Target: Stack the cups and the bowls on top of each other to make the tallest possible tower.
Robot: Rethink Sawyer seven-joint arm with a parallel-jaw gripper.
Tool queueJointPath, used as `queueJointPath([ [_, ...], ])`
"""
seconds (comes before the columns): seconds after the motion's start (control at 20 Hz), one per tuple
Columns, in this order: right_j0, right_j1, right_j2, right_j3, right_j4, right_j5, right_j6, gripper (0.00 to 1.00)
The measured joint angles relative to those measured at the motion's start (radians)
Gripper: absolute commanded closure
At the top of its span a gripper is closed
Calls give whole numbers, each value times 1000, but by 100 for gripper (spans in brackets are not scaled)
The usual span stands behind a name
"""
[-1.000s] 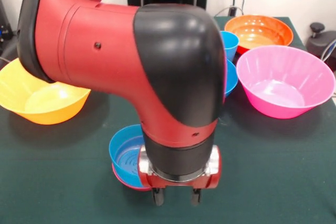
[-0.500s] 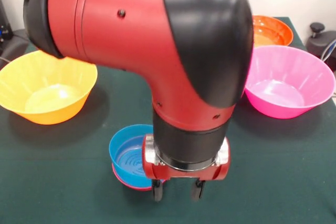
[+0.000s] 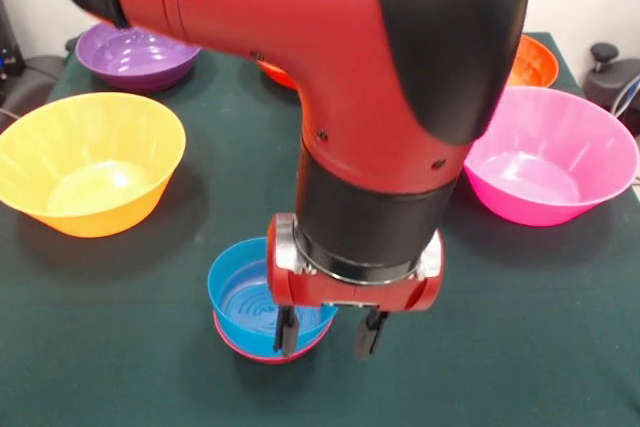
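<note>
My gripper (image 3: 327, 337) hangs low over the near part of the green table (image 3: 500, 347). Its two black fingers (image 3: 287, 332) are spread apart and hold nothing. One finger is in front of the rim of the small blue bowl (image 3: 245, 297); I cannot tell if it touches it. The other finger is out over bare cloth.

The small blue bowl sits inside the small red bowl (image 3: 250, 350), so only a thin red edge shows under it. That is my little tower. The blue bowl is empty.

There is bare green cloth near me on both sides of the tower.

Farther back, the big yellow-orange bowl (image 3: 90, 162) is on one side and the big pink bowl (image 3: 550, 162) is on the other. Both are empty. My arm (image 3: 350, 67) fills the middle.

At the far edge I see the purple bowl (image 3: 135, 55), and part of an orange bowl (image 3: 535, 62) behind my arm.
</note>
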Motion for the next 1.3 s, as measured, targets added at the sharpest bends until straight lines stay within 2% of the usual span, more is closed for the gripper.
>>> queueJointPath([
  [0.15,15,-25,32,30,-40,0,0,0],
  [0.25,39,-62,76,85,-91,0,0,0],
  [0.7,93,-171,180,266,-231,0,0,0],
  [0.9,87,-180,207,277,-267,0,0,0],
  [1.3,62,-137,252,234,-272,0,0,0],
])
